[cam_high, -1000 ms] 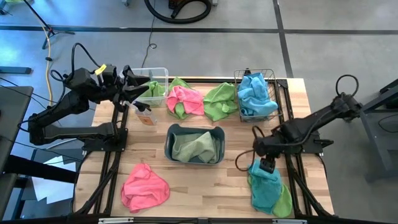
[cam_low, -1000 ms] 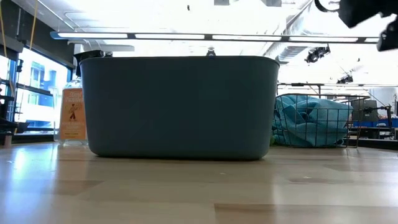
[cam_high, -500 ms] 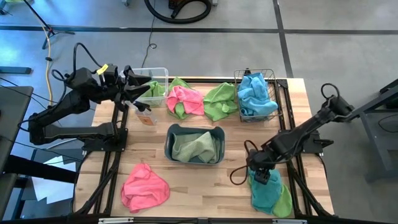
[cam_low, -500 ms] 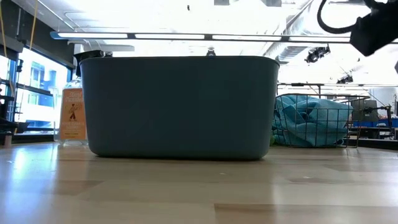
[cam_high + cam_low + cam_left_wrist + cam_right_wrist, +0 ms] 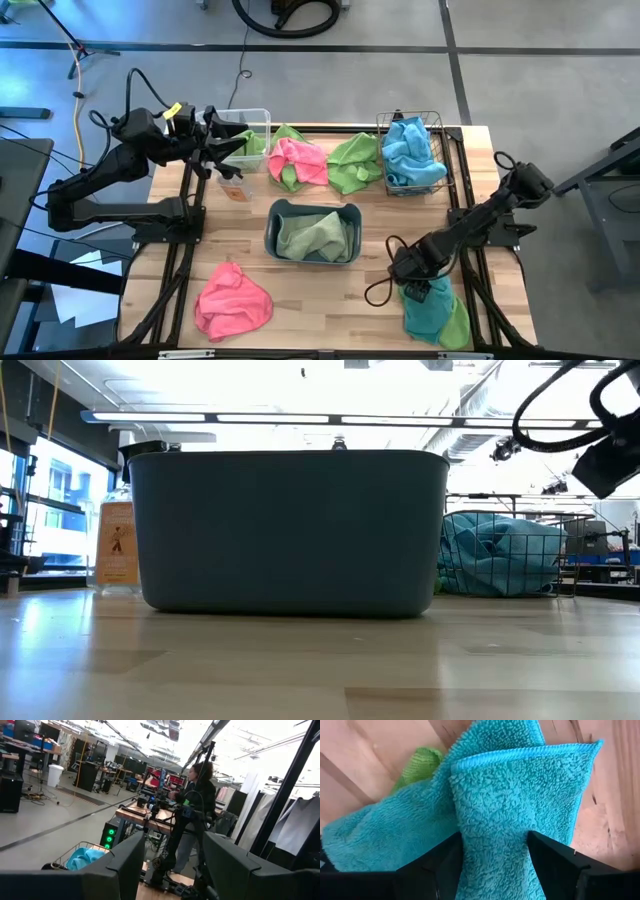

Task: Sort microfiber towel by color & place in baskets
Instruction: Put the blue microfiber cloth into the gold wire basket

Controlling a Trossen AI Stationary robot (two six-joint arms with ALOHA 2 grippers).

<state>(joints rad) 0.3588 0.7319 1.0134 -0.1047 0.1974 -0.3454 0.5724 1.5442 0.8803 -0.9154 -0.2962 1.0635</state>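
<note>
Lowered since the earlier frame, the right end effector (image 5: pixel 418 290) now straddles a fold of the teal towel (image 5: pixel 510 815) at the tabletop's (image 5: pixel 300 290) near right corner, fingers spread, not yet clenched. Left end effector (image 5: pixel 212 148), released, idles far off by the clear bin (image 5: pixel 262 118).

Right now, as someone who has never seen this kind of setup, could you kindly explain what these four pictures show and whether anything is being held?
Two robot arms work at a wooden table. One picture looks down from above, one looks level across the tabletop, and two come from the arms' wrists. Lying about are pink, green and teal towels, a clear bin, a grey-blue tub and a wire basket holding a blue towel. The right gripper is down on the teal towel, which bunches between its fingers, though not lifted. The left gripper, open and empty, hovers by the clear bin.
</note>
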